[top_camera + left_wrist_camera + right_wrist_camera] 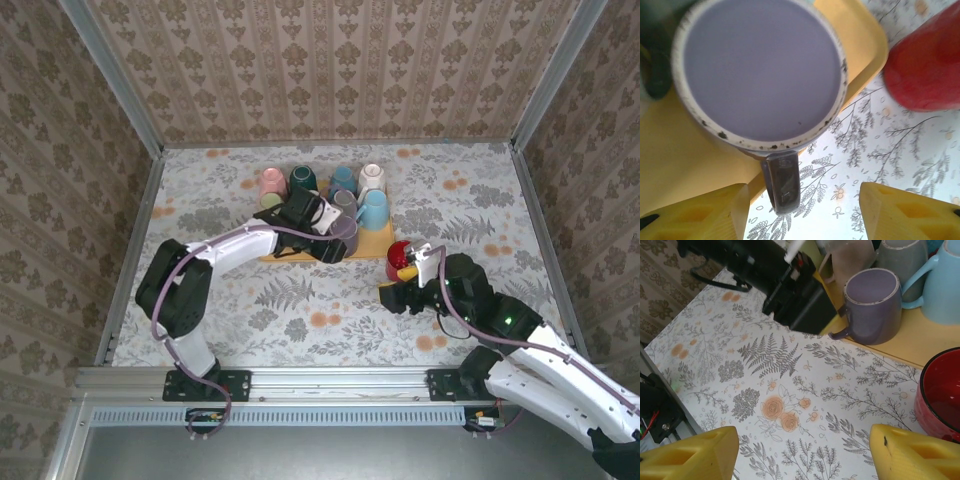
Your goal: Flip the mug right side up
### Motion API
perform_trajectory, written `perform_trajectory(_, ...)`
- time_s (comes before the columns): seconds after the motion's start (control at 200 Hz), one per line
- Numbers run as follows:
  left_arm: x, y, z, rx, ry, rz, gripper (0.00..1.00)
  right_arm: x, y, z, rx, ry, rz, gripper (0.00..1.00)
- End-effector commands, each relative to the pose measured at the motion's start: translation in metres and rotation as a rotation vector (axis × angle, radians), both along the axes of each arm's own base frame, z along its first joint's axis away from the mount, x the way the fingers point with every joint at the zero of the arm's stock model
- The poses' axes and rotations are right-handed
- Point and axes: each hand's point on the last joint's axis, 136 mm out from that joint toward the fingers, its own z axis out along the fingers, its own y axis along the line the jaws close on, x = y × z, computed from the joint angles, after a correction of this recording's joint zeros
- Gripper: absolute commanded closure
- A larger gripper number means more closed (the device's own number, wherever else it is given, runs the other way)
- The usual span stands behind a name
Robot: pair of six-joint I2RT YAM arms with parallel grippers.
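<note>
– On the near corner of the yellow tray (372, 243), is that the purple mug (345, 232)?

– Yes. It stands upside down with its base facing up, and the left wrist view looks straight down onto it (760, 65). Its handle (781, 185) sticks out past the tray's edge, over the flowered desk (300, 310).

– Does the left end effector (805, 210) have hold of it?

– No. Its yellow fingers stand well apart, one on each side of the handle, and neither touches it.

– And the right end effector (802, 450)?

– It is spread wide too, over bare desk, with nothing between its fingers. A red mug (942, 390) stands just beside it, off the tray.

– What else is on the tray?

– More mugs behind the purple one. A light blue mug (374, 208) and a grey mug (345, 202) are closest to it. In the back row are a pink mug (272, 182), a dark green mug (302, 180), a teal mug (343, 180) and a white mug (372, 178).
</note>
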Motion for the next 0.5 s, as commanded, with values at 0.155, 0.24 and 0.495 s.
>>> perform_trajectory(0.155,0.023,-0.002,-0.007,0.085,-0.023,0.099,0.41,-0.001,-0.009,-0.009,-0.017,0.012,-0.036,0.29)
perform_trajectory(0.24,0.029,-0.005,-0.006,0.096,-0.034,0.105,0.46,-0.001,-0.009,-0.009,-0.016,0.012,-0.036,0.29)
perform_trajectory(0.495,0.037,-0.004,-0.015,0.167,-0.050,0.098,0.62,-0.001,-0.009,-0.012,-0.021,0.013,-0.041,0.29)
